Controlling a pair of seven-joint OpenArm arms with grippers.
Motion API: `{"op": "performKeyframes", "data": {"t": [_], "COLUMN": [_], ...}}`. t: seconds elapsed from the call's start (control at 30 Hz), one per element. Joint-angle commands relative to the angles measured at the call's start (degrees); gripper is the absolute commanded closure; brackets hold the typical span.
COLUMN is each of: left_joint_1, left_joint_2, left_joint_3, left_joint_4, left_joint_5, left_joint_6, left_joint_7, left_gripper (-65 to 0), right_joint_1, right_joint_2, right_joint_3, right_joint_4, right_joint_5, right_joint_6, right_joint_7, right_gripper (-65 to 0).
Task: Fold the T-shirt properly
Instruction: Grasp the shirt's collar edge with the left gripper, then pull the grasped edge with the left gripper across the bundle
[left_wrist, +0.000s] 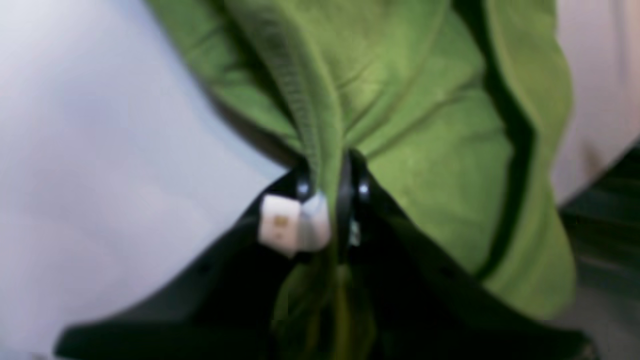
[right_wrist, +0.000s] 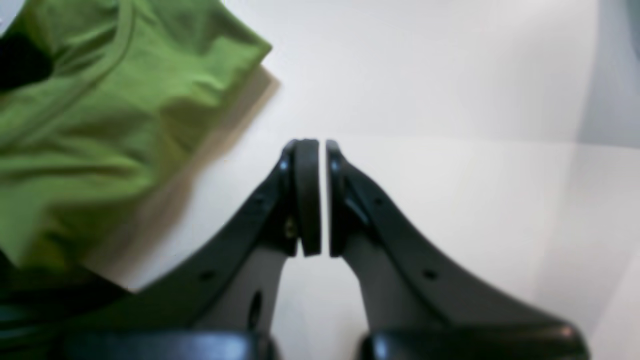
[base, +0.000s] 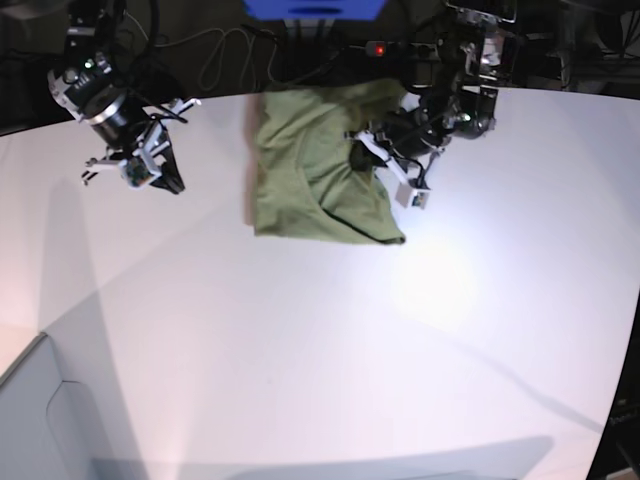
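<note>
The olive-green T-shirt (base: 310, 170) lies bunched and partly folded at the far middle of the white table (base: 330, 340). My left gripper (left_wrist: 330, 175) is shut on a fold of the shirt (left_wrist: 410, 125) beside a ribbed hem; the small white tag (left_wrist: 292, 227) shows at the fingers. In the base view this gripper (base: 362, 152) sits at the shirt's right edge. My right gripper (right_wrist: 322, 150) hangs above bare table, its pads nearly touching and empty, with the shirt (right_wrist: 95, 115) to its left. In the base view it (base: 165, 180) is well left of the shirt.
Cables and a blue object (base: 315, 8) lie beyond the table's far edge. A grey panel (base: 40, 420) stands at the front left corner.
</note>
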Motion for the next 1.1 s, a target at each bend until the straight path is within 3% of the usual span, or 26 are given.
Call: {"op": "performKeyframes", "data": {"t": [0.0, 0.1, 0.27, 0.47, 0.63, 0.73, 0.9, 1.07], "left_joint_1": [-1.8, -7.8, -22.6, -38.9, -49.4, -51.8, -51.6, -51.6], "left_joint_2": [-1.4, -5.1, -10.1, -10.2, -9.6, -8.0, -6.4, -4.2], "left_joint_3": [1.7, 7.6, 27.1, 50.4, 71.9, 78.5, 78.6, 78.5], "left_joint_4": [0.6, -1.3, -10.4, -20.7, -23.0, -23.3, -23.3, -23.3], "left_joint_5": [0.3, 0.3, 0.3, 1.2, 9.4, 15.2, 28.5, 35.3], "left_joint_6": [0.4, 0.4, 0.3, 0.2, -0.1, -7.4, -21.4, -28.4], "left_joint_7": [-0.1, 0.0, -0.7, -7.7, -15.3, -18.2, -18.7, -18.8], "left_gripper": [0.0, 0.0, 0.0, 0.0, 0.0, 0.0, 0.0, 0.0], "right_joint_1": [-0.3, -1.1, -3.2, -4.9, -4.9, -4.9, -6.3, -6.4], "right_joint_2": [0.4, 0.4, 0.4, -1.5, -5.4, -6.7, -7.2, -8.1], "right_joint_3": [1.0, 2.9, 7.2, 12.6, 18.9, 21.4, 22.1, 22.1], "right_joint_4": [1.6, 1.8, 2.1, 2.1, 2.1, 2.1, 2.1, 2.1], "right_joint_5": [1.2, 1.2, 1.2, 1.2, 0.9, 0.9, 0.9, 0.9], "right_joint_6": [0.5, 0.5, 0.5, 0.5, 0.5, 0.5, 0.5, 0.5], "right_joint_7": [1.4, 1.4, 1.4, 1.4, 1.4, 1.4, 1.4, 1.4], "right_gripper": [-0.1, -0.1, -0.1, -0.1, -0.1, -0.1, -0.1, -0.1]}}
